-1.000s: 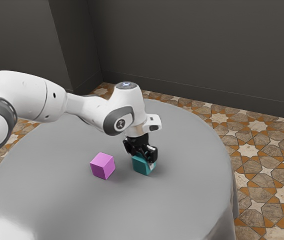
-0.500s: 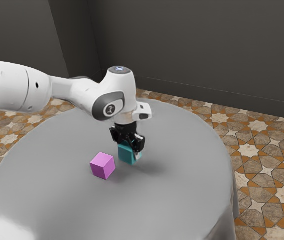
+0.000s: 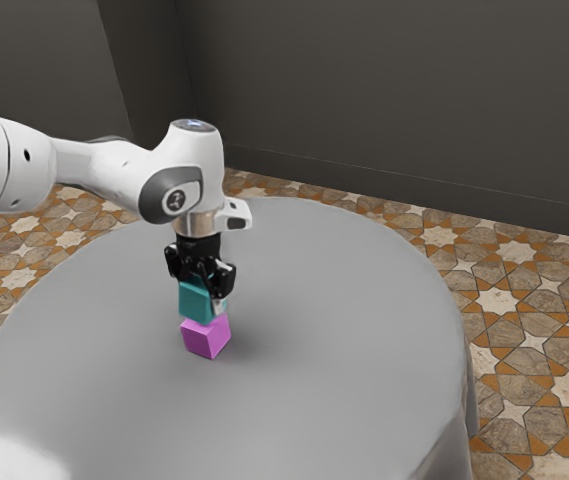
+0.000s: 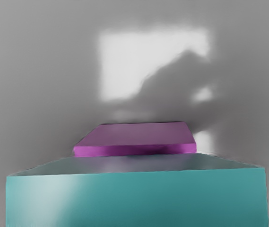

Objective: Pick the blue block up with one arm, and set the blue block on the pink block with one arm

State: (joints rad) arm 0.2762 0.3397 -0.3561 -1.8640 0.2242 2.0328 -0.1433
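Desk (image 3: 364,330): round and grey. The exterior view gives me most of its top. The wrist view gives a stretch of it (image 4: 39,71) with a bright patch and a shadow across it.
Arm (image 3: 84,175): white, coming in from the exterior view's left and bending straight down over the desk's middle.
Tool (image 3: 202,285): black and pointing down, with its fingers clamped on two sides of the blue block, as I read it in the exterior view.
Blue block (image 3: 196,299): teal in shade, held directly over the pink block. I cannot tell whether their faces meet. In the wrist view it sits large just under my hand (image 4: 134,198).
Pink block (image 3: 205,338): on the desk, well in from its edges. The wrist view shows its top face (image 4: 134,139) beyond the blue block.
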